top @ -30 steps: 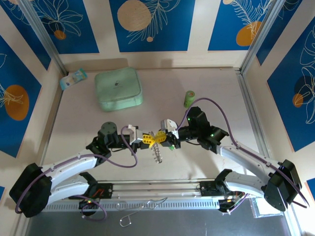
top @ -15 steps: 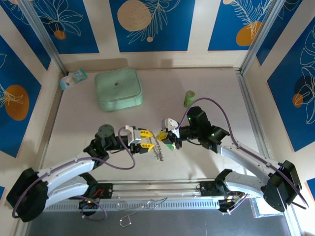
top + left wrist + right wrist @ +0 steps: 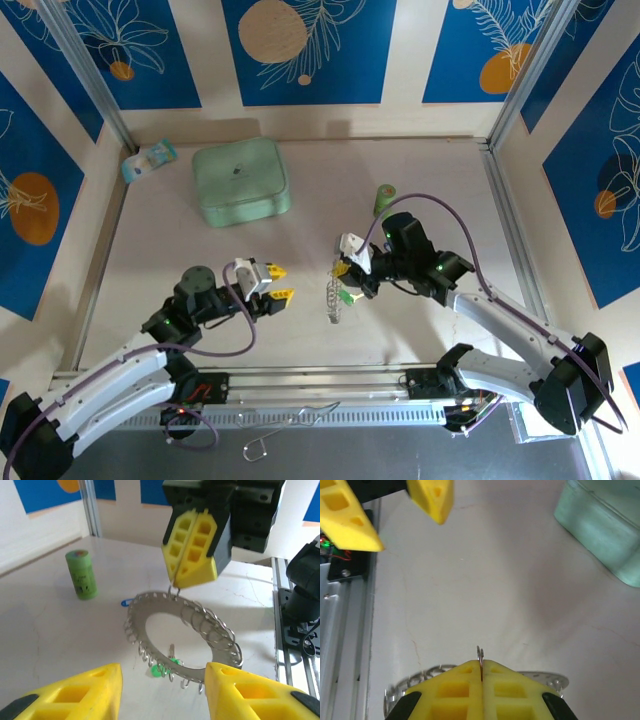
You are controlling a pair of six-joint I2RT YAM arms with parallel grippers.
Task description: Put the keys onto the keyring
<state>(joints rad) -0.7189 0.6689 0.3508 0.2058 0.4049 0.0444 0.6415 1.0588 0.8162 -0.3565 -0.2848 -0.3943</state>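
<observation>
My right gripper (image 3: 347, 270) is shut on a small wire loop at the top rim of the keyring (image 3: 335, 302), which hangs on edge above the table. Seen from the left wrist, the keyring (image 3: 214, 631) is a silvery band edged with wire loops, pinched from above by the right fingers (image 3: 192, 550). A green-headed key (image 3: 161, 669) lies on the table, seen past the ring's lower rim. A small blue piece (image 3: 125, 601) lies on the table beyond the ring. My left gripper (image 3: 272, 283) stands open and holds nothing, a short way left of the ring.
An upright green cylinder (image 3: 385, 200) stands behind the right gripper. The mint-green square case (image 3: 241, 180) sits at the back left, with a small packet (image 3: 148, 160) in the far left corner. Metal rails (image 3: 320, 385) run along the near edge.
The left gripper has opened, let go of the keyring and drawn back to the left. The right gripper has closed and now holds the ring alone, a little further right.
</observation>
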